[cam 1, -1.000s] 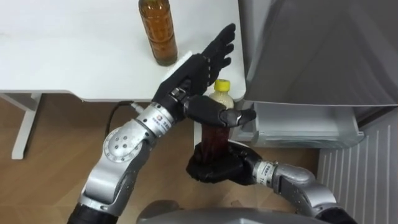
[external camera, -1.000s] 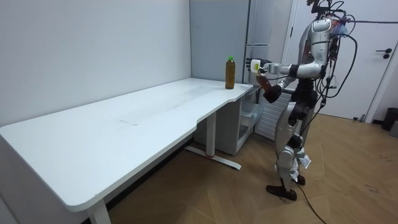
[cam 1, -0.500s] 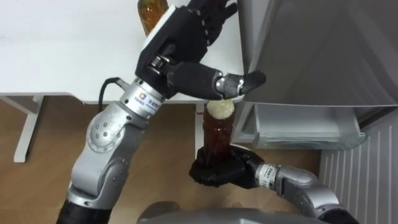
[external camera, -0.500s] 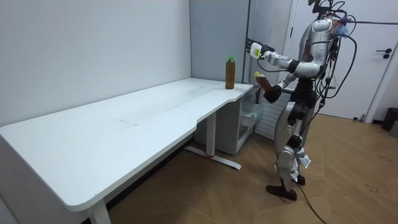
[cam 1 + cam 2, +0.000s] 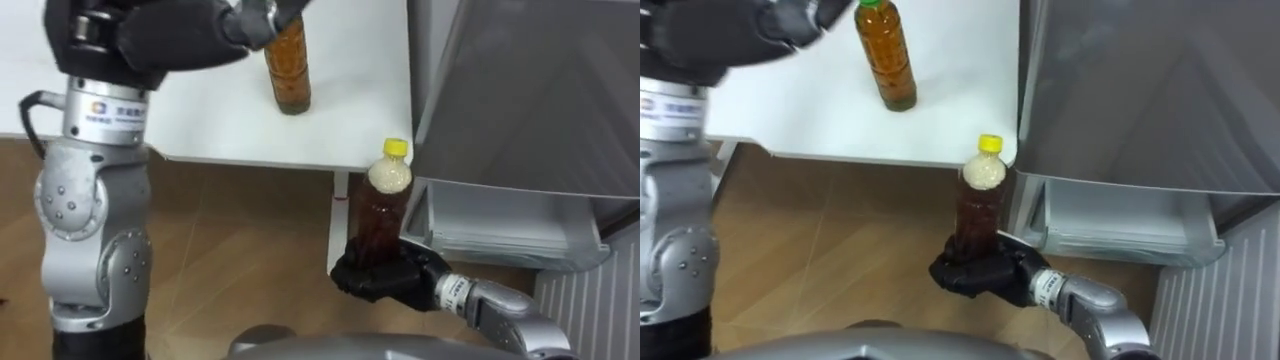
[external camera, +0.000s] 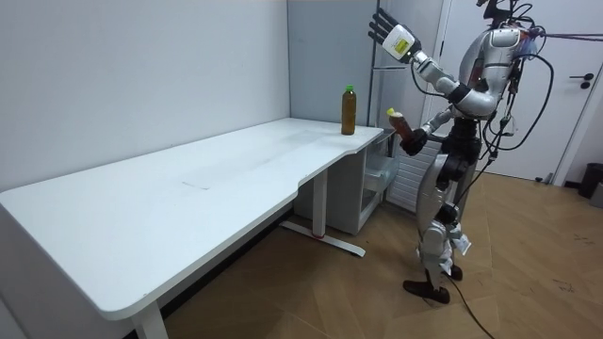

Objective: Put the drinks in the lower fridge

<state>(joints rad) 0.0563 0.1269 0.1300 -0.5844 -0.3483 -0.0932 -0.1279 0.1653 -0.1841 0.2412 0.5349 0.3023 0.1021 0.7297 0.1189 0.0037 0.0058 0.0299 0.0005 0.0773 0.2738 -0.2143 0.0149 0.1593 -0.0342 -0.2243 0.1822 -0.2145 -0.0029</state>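
The robot stands on the wooden floor (image 6: 528, 235) at the far end of the long white table (image 5: 200, 120), right beside the grey fridge (image 5: 520, 90). Its right hand (image 5: 385, 280) is low in front of its body, fingers wrapped round the bottom of a yellow-capped bottle (image 5: 380, 215) of dark drink. The bottle leans towards the table in that grasp, off the table's corner and close to the fridge front, with nothing beneath it but the hand. Below the grey door a white shelf (image 5: 500, 225) of the fridge's lower part juts out, just beside the held bottle but apart from it. The left hand (image 6: 383, 24) is lifted to about shoulder level, fingers spread wide and holding nothing. A green-capped bottle (image 5: 287, 70) of amber drink stands upright on the table near its fridge-side corner, well clear of both hands.
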